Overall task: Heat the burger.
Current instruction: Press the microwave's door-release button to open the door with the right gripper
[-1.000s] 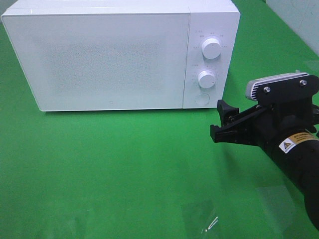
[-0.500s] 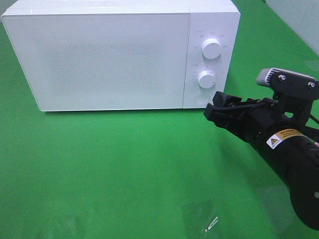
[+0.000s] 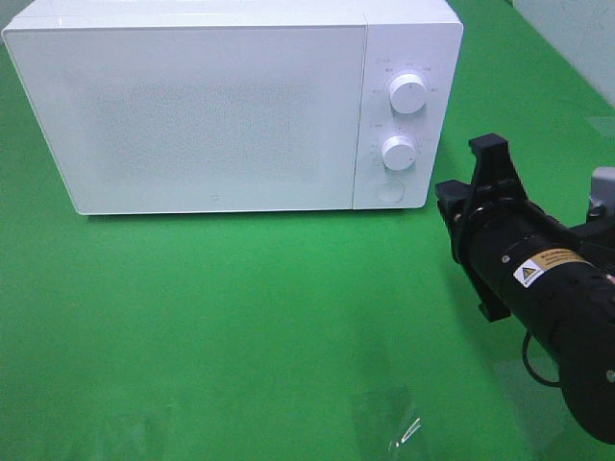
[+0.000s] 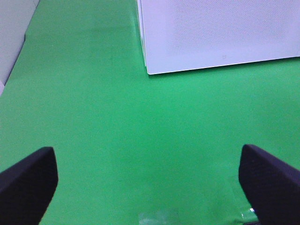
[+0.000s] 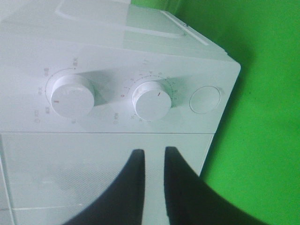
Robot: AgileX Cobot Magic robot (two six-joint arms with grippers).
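Burger is nowhere in any view; it is not on the green cloth (image 3: 240, 336), and whether it sits inside the oven cannot be told. On the left, the left gripper (image 4: 149, 180) hangs over bare cloth with its jaws spread wide and nothing between them. The microwave (image 3: 211, 115) is the only container here; its door is closed and its white front hides whatever is inside. On its panel sit the upper knob (image 3: 408, 94), the lower knob (image 3: 398, 152) and the round button (image 3: 389, 190). Just right of that panel, clear of it, the right gripper (image 5: 153, 152) points at the oven's front, jaws drawn almost together with only a slit between them, holding nothing.

The likely trouble is aim. A poke that lands off the button could nudge the lower knob or shove the oven across the cloth. Turning a dial with the cavity empty would heat nothing.
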